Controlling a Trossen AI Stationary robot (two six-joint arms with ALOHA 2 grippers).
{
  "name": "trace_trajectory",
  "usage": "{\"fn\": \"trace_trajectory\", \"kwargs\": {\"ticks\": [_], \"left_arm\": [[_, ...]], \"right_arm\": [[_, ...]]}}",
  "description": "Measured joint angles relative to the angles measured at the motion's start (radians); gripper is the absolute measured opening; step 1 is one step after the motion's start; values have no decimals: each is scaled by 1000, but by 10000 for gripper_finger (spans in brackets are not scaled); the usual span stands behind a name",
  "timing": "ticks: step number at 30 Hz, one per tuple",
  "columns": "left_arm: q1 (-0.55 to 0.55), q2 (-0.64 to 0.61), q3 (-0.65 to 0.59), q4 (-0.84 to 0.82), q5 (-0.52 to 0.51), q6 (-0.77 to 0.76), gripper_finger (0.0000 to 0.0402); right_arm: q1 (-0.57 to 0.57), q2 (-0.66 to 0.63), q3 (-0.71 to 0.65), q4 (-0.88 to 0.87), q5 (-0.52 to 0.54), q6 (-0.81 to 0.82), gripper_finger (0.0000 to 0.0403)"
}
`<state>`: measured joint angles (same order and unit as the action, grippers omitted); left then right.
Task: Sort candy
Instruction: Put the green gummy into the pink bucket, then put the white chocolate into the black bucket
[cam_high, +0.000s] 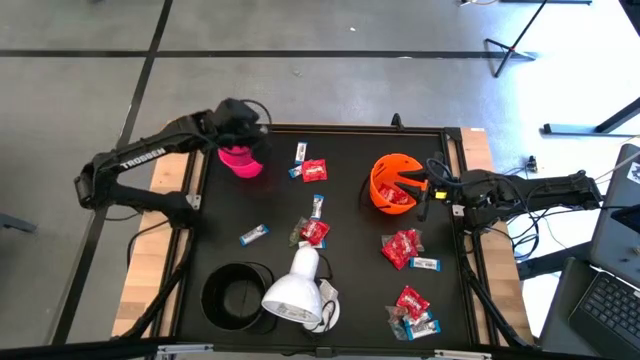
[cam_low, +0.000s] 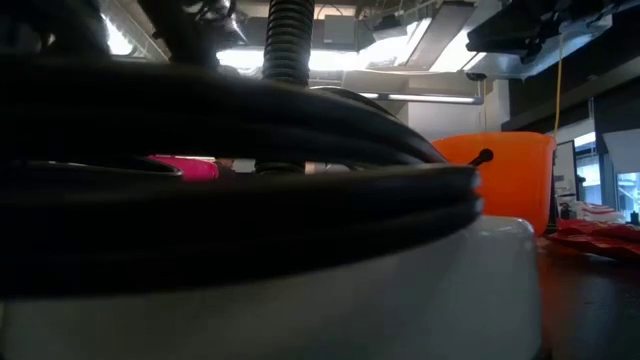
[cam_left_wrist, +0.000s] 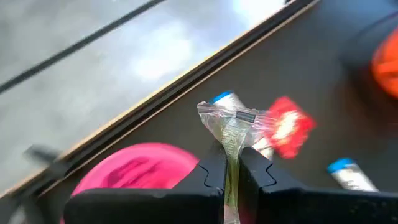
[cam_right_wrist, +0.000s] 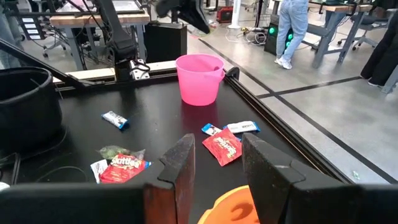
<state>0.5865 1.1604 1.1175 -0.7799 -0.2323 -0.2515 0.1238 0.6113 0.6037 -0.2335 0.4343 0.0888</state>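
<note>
Left gripper (cam_left_wrist: 231, 167) jaws pinch clear candy wrapper (cam_left_wrist: 229, 121) above pink cup (cam_high: 241, 160); right gripper (cam_high: 412, 183) jaws part-open, empty, over orange cup (cam_high: 385, 170).

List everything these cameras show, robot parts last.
red packets: at least four, red, loose on the mat's middle and right; more red inside the orange cup
white-and-blue bars: at least five, scattered among the packets
held candy: one, clear wrapper with pale green inside, above the pink cup
pink cup: one, pink, by the left arm
orange cup: one, orange, by the right arm
black cup: one, black, beside the lamp head
lamp head: one, white, on the mat
mat: one, black
people: at least two, one in blue jeans, one in dark trousers, beyond the table
left gripper: shut on the held candy
right gripper: open, empty, over the orange cup
</note>
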Motion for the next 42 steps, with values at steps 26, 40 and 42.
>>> {"fn": "trace_trajectory", "kwargs": {"ticks": [26, 40, 42], "left_arm": [[79, 5, 39, -40, 167, 36, 148], [-391, 38, 66, -321, 164, 46, 145], [-454, 51, 41, -329, 169, 18, 145]], "right_arm": [[0, 1, 0, -10, -35, -97, 131], [0, 1, 0, -1, -35, -43, 131], [0, 1, 0, -1, -35, -42, 131]]}}
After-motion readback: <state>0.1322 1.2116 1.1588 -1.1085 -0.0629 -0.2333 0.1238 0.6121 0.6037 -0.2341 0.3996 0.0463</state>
